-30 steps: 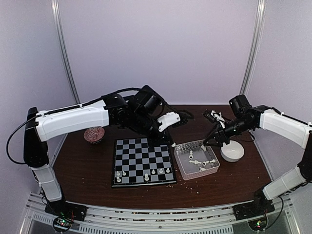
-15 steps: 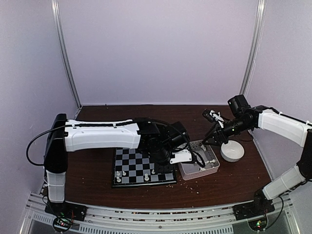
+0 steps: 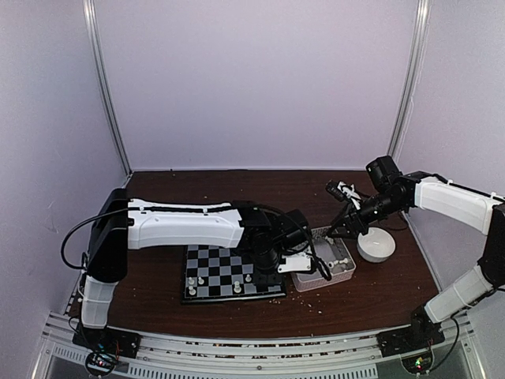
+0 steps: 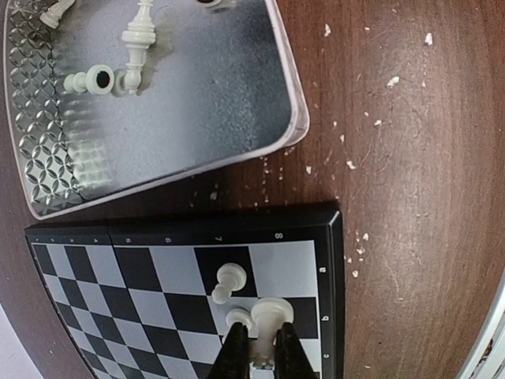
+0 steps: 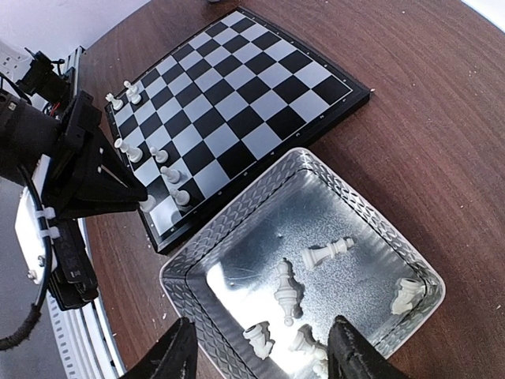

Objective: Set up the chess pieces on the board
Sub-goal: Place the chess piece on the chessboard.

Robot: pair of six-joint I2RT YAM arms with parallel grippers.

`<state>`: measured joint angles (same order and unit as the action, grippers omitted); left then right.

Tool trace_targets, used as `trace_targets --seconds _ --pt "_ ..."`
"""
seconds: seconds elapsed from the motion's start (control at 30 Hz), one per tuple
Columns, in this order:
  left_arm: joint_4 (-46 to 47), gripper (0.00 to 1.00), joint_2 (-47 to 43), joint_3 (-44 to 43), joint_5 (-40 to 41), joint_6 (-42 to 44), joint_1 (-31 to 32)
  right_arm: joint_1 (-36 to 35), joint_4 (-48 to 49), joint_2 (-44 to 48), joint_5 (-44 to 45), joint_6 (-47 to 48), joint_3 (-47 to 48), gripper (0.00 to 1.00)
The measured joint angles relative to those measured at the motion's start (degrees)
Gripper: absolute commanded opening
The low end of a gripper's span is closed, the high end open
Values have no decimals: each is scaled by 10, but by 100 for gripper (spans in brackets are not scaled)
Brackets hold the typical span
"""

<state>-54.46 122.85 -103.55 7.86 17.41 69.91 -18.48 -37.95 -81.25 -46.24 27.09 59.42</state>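
You have the left arm (image 3: pixel 185 225) stretched across the board (image 3: pixel 207 267), its jaws pinching one chess piece (image 4: pixel 269 313) over a square near the board's right edge. You cannot tell from these views whether its base touches the square. Two other chess pieces (image 4: pixel 230 278) stand just beside it, and several more stand in the rows nearest the arm bases. The board lies flat on the worktop (image 3: pixel 158 268). A tray (image 5: pixel 189 264) sits just beside the board's right edge, apart from it, with further pieces lying on their sides inside. The right arm (image 3: pixel 450 197) hovers above that tray, jaws spread wide and holding nothing. A white bowl (image 3: pixel 376 245) stands to the tray's right. Pale crumbs (image 4: pixel 347 164) are scattered on the worktop.
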Motion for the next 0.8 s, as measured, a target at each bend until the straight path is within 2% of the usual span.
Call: trace_targets --seconds 0.8 --pt "7 3 36 -11 -6 3 7 0 -13 -2 -4 11 2 56"
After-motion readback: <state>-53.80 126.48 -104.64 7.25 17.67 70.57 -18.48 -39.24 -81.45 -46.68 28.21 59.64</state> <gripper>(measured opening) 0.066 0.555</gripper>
